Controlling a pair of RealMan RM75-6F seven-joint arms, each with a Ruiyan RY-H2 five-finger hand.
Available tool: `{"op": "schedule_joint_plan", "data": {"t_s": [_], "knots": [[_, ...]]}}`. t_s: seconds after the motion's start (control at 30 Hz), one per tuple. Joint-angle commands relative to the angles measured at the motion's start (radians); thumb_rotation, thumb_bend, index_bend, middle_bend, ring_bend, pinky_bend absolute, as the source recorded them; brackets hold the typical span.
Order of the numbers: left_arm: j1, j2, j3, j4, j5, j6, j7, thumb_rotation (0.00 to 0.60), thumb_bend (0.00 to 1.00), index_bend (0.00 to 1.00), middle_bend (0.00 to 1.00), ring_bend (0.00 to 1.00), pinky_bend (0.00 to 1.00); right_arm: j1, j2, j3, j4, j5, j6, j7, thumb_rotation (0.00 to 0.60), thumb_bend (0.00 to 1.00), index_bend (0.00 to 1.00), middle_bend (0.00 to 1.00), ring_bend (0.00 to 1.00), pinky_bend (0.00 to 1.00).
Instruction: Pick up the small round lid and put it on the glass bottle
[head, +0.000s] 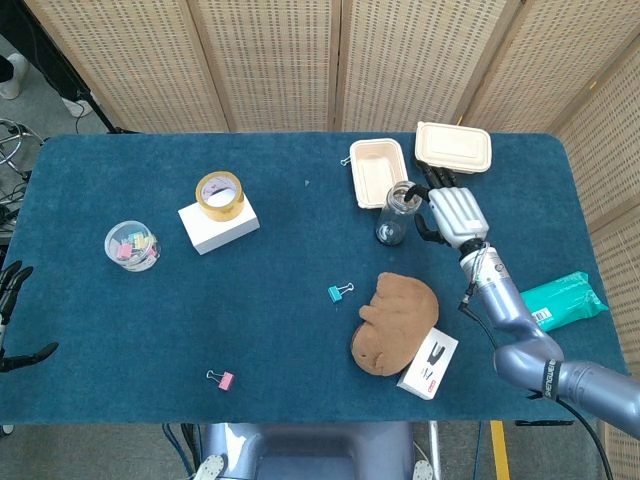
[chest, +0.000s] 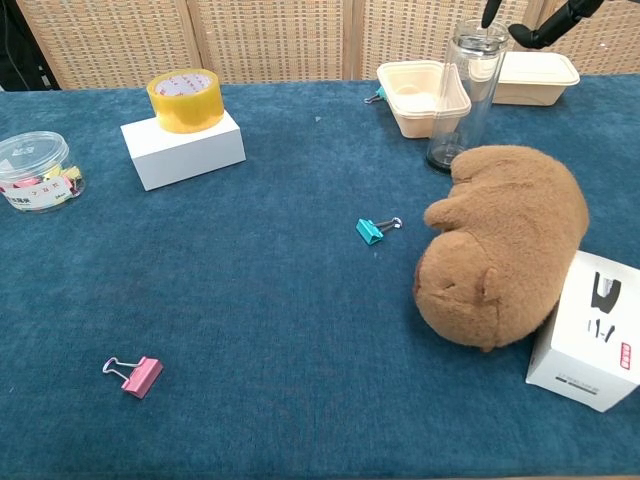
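The glass bottle stands upright just in front of the open beige box. A small round lid sits on its mouth. My right hand hovers just right of the bottle top with its fingers apart and nothing in them. In the chest view only its dark fingertips show, at the top edge beside the lid. My left hand hangs off the table's left edge, fingers spread and holding nothing.
Behind the bottle are an open beige box and a closed one. A brown plush toy and a white stapler box lie in front of it. A teal clip, a tape roll on a white box, a plastic jar and a pink clip lie further left.
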Motion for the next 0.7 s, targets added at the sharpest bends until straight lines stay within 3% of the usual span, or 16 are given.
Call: {"op": "schedule_joint_plan", "data": {"t_s": [0.03, 0.7], "knots": [[0.0, 0.0, -0.001, 0.0, -0.001, 0.001, -0.002, 0.6, 0.0, 0.0, 0.0, 0.0, 0.0, 0.005, -0.002, -0.001, 0.003, 0.009, -0.005, -0.009, 0.6, 0.58, 0.32, 0.0, 0.0, 0.0], [0.0, 0.001, -0.001, 0.002, 0.0, 0.002, -0.008, 0.6, 0.0, 0.0, 0.0, 0.0, 0.0, 0.022, -0.032, -0.011, 0.022, 0.038, -0.012, -0.043, 0.6, 0.58, 0.33, 0.0, 0.0, 0.0]]}}
